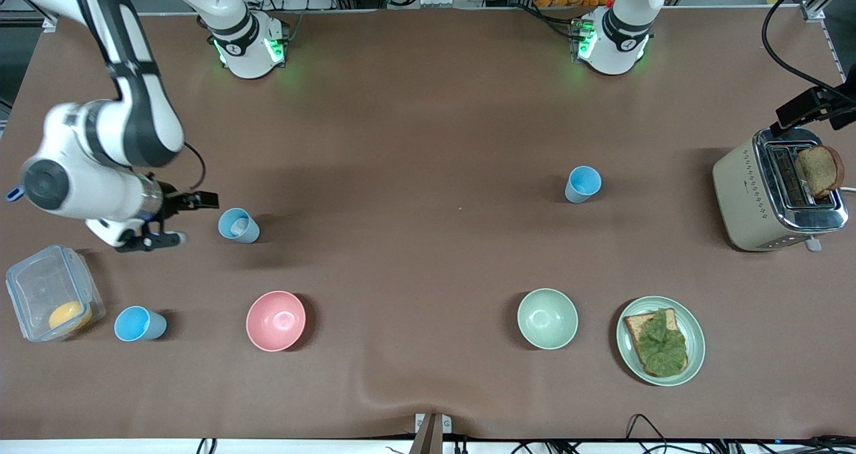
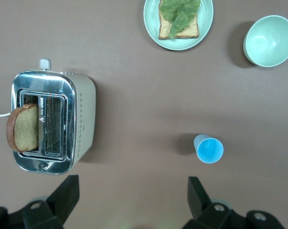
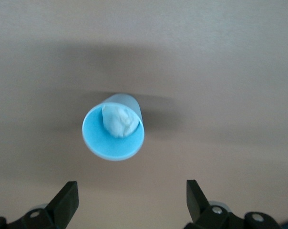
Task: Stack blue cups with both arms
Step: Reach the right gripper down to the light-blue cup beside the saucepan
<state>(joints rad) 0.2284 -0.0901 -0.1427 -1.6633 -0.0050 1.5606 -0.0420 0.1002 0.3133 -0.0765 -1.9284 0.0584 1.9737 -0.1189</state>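
blue cups apart (right gripper beside one, spread).

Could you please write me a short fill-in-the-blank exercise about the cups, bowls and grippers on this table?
1. The number of small light-blue plastic cups standing on the brown table is ____.
2. The cup with the whitish patch inside stands beside the open ____ gripper.
3. The slice of bread with green lettuce lies on a pale green ____.
4. The round pink bowl stands nearer the ____ arm's end than the pale green bowl.

Missing words: three; right; plate; right
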